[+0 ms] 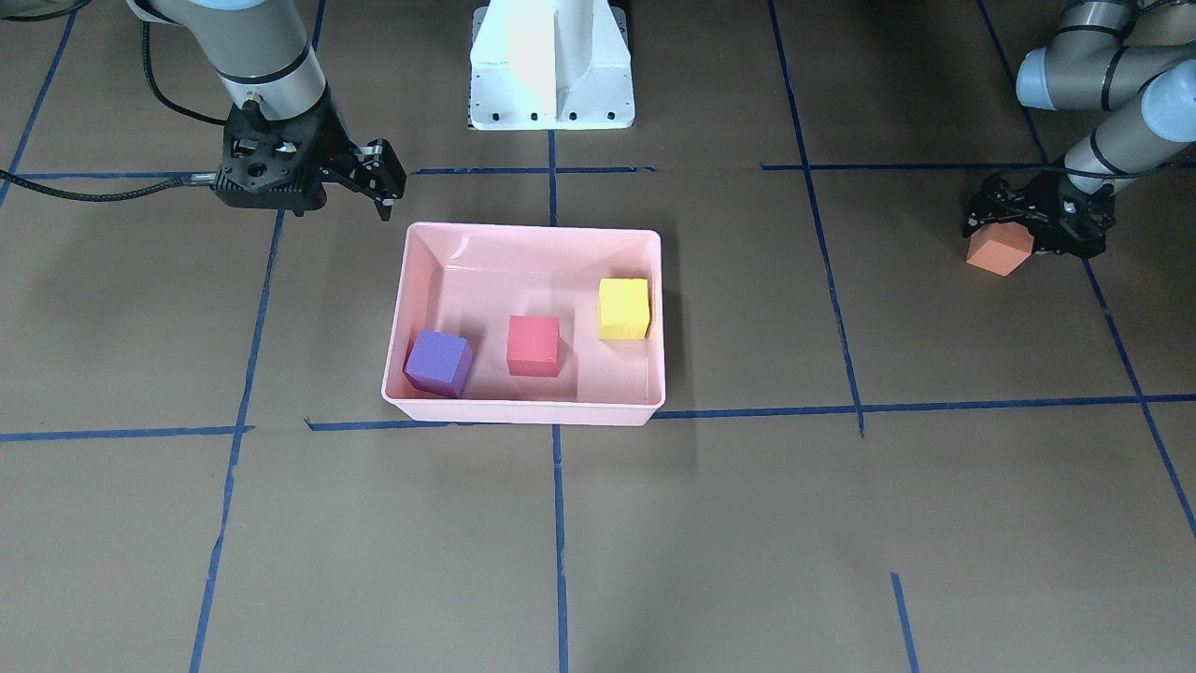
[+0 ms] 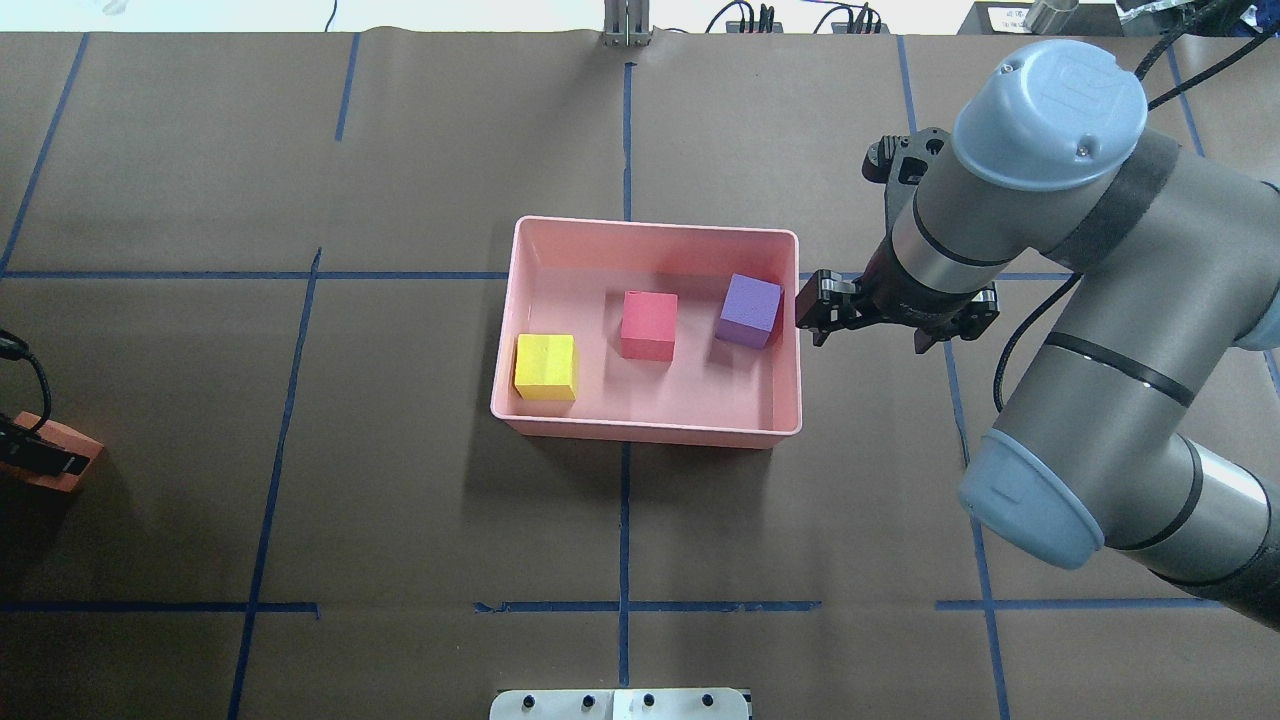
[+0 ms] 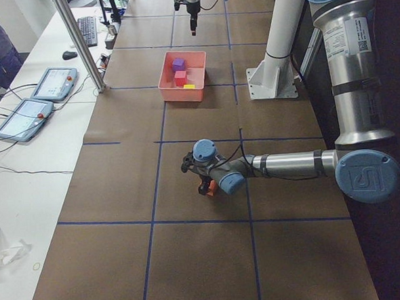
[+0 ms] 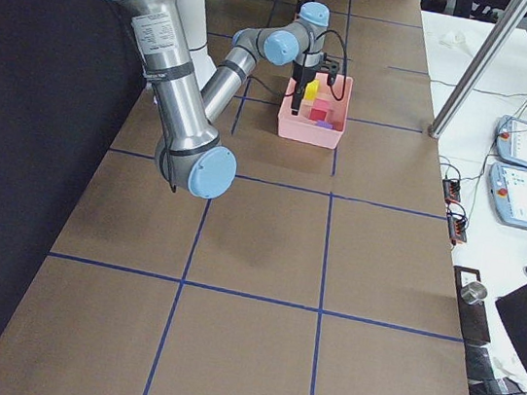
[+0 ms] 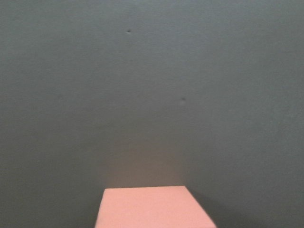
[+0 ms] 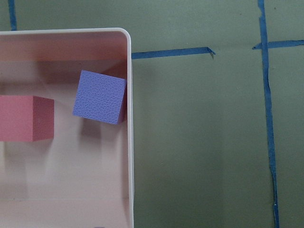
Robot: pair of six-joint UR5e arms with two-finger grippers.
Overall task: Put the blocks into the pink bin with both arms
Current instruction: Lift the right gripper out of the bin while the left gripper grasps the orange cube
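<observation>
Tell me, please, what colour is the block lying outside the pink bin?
The block is orange; the exterior front-facing view shows it best.

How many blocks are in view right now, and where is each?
4. Purple block, red block and yellow block sit in the pink bin; the orange block is on the table at the left gripper. None seems hidden.

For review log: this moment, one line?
pink bin: purple block, red block, yellow block | orange block: table, at left end effector | right end effector: open beside bin
</observation>
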